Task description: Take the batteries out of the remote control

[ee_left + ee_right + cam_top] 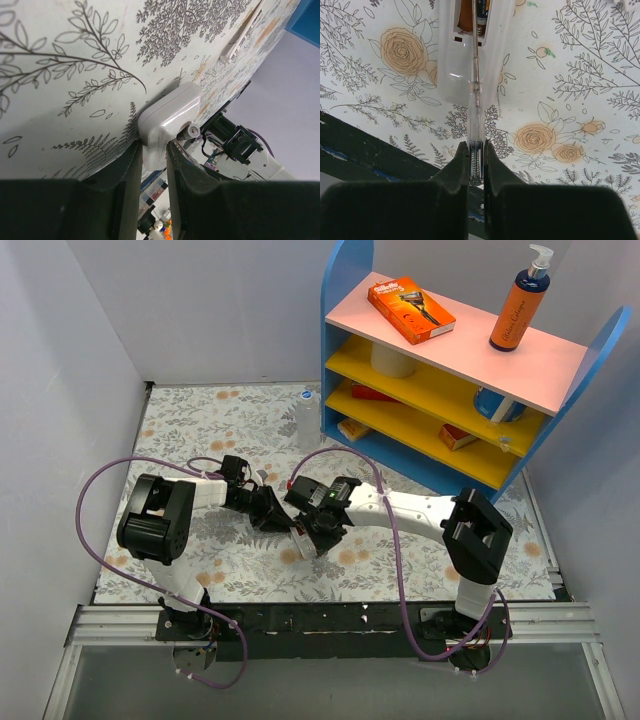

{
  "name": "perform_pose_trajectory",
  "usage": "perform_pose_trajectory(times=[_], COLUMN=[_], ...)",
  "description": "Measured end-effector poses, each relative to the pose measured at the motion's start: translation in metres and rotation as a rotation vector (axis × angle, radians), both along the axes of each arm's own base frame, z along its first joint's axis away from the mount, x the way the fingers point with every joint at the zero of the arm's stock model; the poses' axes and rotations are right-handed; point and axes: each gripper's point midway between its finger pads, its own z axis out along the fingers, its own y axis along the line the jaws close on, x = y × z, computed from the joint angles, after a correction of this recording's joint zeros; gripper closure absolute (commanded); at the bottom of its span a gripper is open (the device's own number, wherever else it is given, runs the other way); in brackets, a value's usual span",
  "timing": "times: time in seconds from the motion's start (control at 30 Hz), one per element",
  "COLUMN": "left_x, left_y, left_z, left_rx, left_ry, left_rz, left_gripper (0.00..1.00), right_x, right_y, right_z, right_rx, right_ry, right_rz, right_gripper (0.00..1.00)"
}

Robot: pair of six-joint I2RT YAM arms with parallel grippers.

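The white remote control (470, 55) lies on the floral mat with its orange-brown recess (466, 14) facing up and a battery (483, 9) still in it. My left gripper (154, 150) is shut on one end of the remote (170, 116); a metallic battery end (193, 131) shows beside it. My right gripper (475, 157) is shut on a clear-handled tool (476, 117), and its metal shaft reaches into the recess. In the top view both grippers, left (272, 512) and right (316, 528), meet over the remote (303, 541).
A blue shelf (340, 335) with a pink top stands at the back right, holding an orange box (410, 308) and a pump bottle (520, 305). A clear blue-capped bottle (308, 418) stands left of it. A thin white strip (245, 31) lies on the mat.
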Motion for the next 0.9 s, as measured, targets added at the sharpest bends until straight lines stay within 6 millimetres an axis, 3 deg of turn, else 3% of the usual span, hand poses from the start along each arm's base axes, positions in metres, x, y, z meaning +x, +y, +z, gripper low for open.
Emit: perform_pose_trajectory(times=[0.37, 0.57, 0.9], left_x=[0.000, 0.001, 0.010], left_y=[-0.004, -0.005, -0.002], left_z=[0.003, 0.005, 0.009], left_rx=[0.024, 0.088, 0.171], left_ry=[-0.038, -0.090, -0.140], left_rz=[-0.014, -0.019, -0.015], left_gripper=[1.00, 1.00, 1.00], right_x=[0.003, 0.008, 0.012], right_y=[-0.004, -0.028, -0.052], right_z=[0.008, 0.008, 0.006], right_rx=[-0.001, -0.095, -0.153], right_ry=[-0.033, -0.063, -0.116], right_rz=[-0.039, -0.094, -0.169], right_gripper=[0.99, 0.99, 0.99])
